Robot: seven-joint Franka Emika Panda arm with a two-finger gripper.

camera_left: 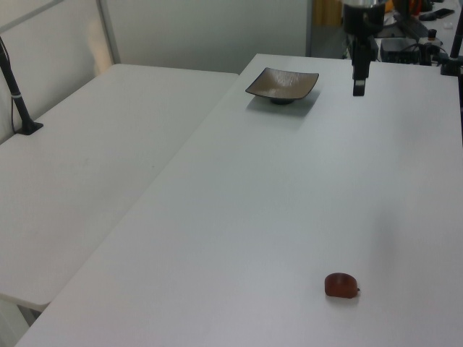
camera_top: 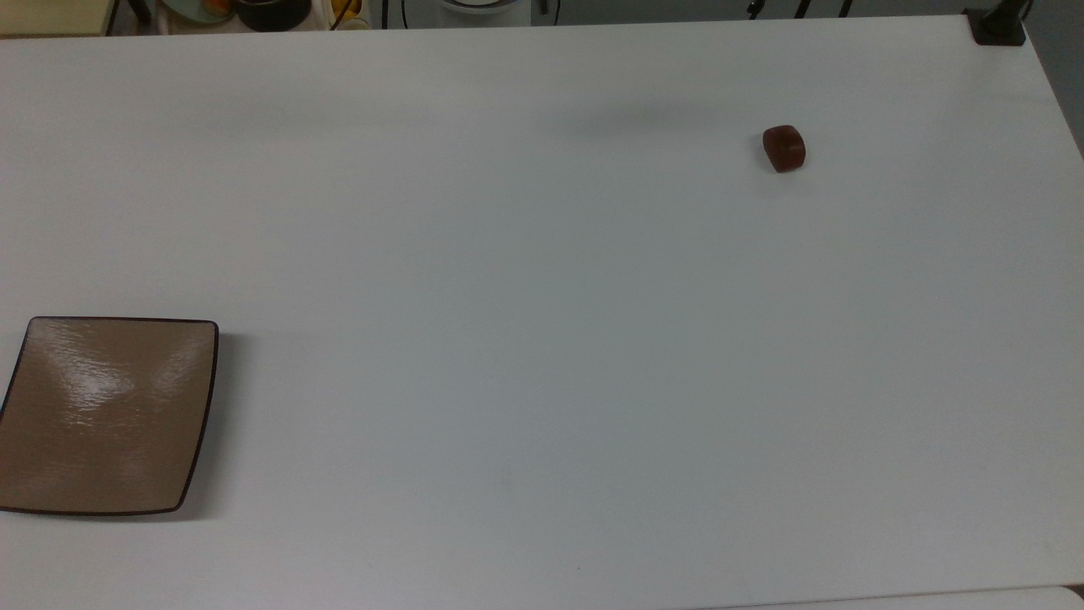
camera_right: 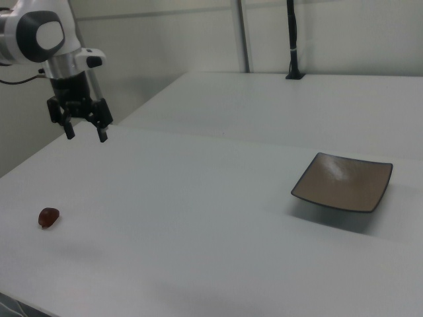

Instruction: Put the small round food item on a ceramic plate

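Now | hand [camera_right: 84,133] fingers apart, raised | small round food item [camera_right: 48,216] on table, well below

White rounded arm [camera_right: 33,33] with grey joint cap, black two-fingered hand [camera_right: 84,131]

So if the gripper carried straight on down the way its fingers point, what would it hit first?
Probably bare white table. The open gripper points downward, with the small dark reddish-brown food lump off to the right view's lower left and the square tan-brown ceramic plate far right; depth is uncertain.
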